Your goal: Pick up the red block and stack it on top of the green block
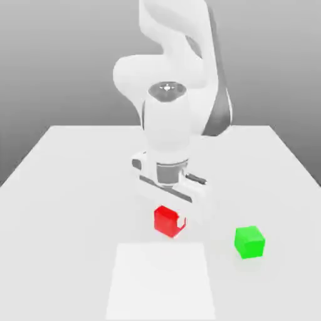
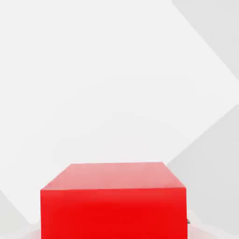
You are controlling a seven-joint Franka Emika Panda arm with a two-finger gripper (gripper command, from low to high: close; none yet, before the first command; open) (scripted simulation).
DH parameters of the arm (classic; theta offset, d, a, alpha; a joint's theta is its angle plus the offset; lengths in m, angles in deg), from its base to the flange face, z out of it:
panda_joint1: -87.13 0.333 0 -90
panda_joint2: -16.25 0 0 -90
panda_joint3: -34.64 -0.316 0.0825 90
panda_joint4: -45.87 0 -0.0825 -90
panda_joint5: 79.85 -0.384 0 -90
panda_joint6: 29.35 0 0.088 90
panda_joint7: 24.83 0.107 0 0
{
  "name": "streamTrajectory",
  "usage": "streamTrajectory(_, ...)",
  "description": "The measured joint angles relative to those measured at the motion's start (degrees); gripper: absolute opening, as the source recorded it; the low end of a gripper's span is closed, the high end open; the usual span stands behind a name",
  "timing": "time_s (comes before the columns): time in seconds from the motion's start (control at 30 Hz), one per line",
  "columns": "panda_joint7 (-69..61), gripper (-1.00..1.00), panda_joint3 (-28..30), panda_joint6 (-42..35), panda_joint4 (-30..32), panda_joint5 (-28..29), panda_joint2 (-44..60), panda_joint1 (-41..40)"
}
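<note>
Hand view: matte bright red block (image 2: 113,200)

arm shell: glossy white rounded plastic arm (image 1: 172,44), bulging segments stacked one over another
joint band: dark grey curved strip on the arm's flank toward the exterior view's right
wrist: white cylinder with a round cap on top bearing a small metallic-looking centre, below the arm's bulges
collar: short grey ring under the wrist cylinder
hand: white boxy two-finger gripper (image 1: 170,219) body under the collar, dark trim along its edge
</note>
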Motion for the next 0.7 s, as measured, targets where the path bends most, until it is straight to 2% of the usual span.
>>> streamTrajectory(0.17, 12.0, -1.00, -5.5, -2.6, -2.0, 0.7, -1.0, 1.2)
streamTrajectory(0.57, 45.0, -1.00, -20.7, -9.7, -9.8, -3.6, -1.0, 9.1)
streamTrajectory(0.7, 51.9, -1.00, -23.0, -8.6, -10.4, 2.8, 1.2, 6.9)
